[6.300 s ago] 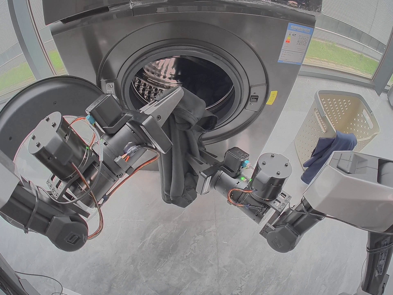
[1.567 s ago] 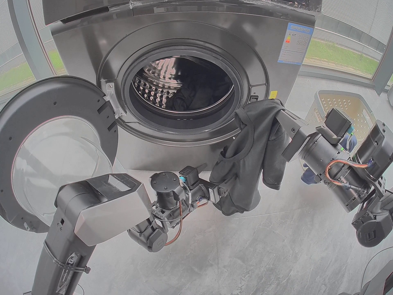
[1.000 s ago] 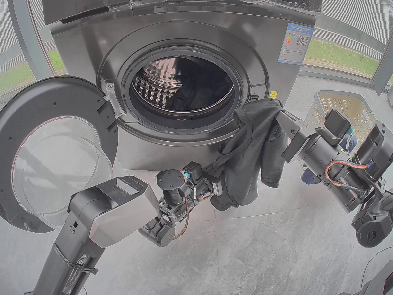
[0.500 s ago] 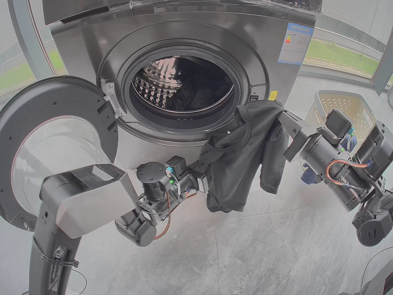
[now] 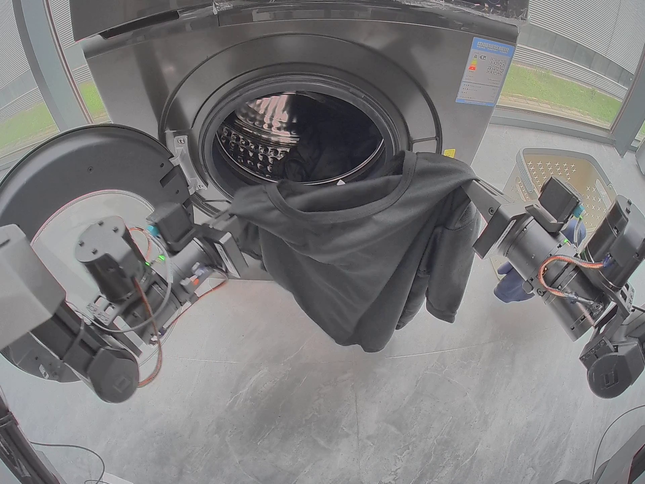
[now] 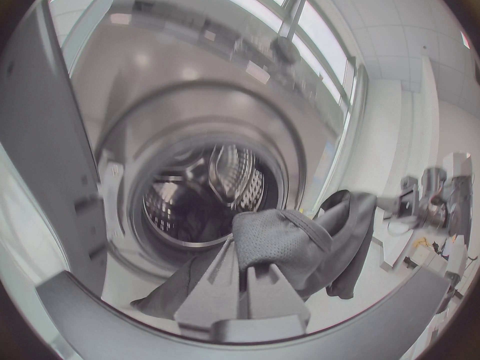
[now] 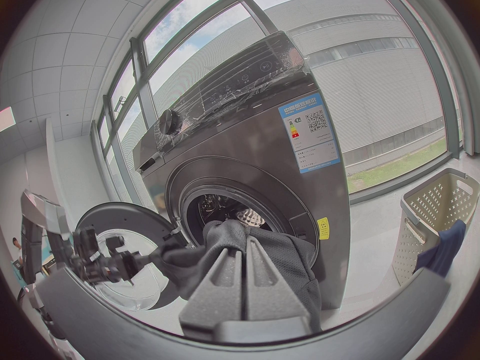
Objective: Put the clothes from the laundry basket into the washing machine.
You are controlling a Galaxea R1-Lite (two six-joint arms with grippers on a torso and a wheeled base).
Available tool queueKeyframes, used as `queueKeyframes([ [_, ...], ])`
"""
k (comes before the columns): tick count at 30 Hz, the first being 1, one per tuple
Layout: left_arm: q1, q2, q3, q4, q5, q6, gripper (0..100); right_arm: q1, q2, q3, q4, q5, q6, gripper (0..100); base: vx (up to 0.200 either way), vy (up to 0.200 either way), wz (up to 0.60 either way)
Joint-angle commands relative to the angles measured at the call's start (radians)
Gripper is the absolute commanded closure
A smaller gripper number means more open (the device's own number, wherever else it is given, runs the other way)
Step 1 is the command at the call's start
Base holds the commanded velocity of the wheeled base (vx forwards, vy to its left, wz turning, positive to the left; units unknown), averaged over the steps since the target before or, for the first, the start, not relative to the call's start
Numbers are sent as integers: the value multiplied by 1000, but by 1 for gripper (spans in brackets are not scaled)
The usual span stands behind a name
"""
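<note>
Left gripper (image 5: 232, 242) clamping one shoulder of a black T-shirt (image 5: 349, 250), right gripper (image 5: 472, 193) pinching the other shoulder, shirt hanging stretched between them just before the open washing machine drum (image 5: 259, 144), blue garment (image 7: 445, 253) draping over the laundry basket (image 5: 571, 169) rim.

Grey tiled floor (image 5: 349, 405) beneath the washing machine (image 5: 134, 82), laundry basket (image 5: 571, 169) just to its right.
</note>
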Motion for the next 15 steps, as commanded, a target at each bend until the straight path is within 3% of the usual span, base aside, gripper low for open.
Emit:
queueKeyframes([
  [1,35,-188,-14,0,-11,-8,100,-29,6,4,-4,1,0,100,0,0,0],
  [15,58,-240,-65,0,6,-9,100,-42,24,-10,-7,-26,-4,100,0,0,0],
])
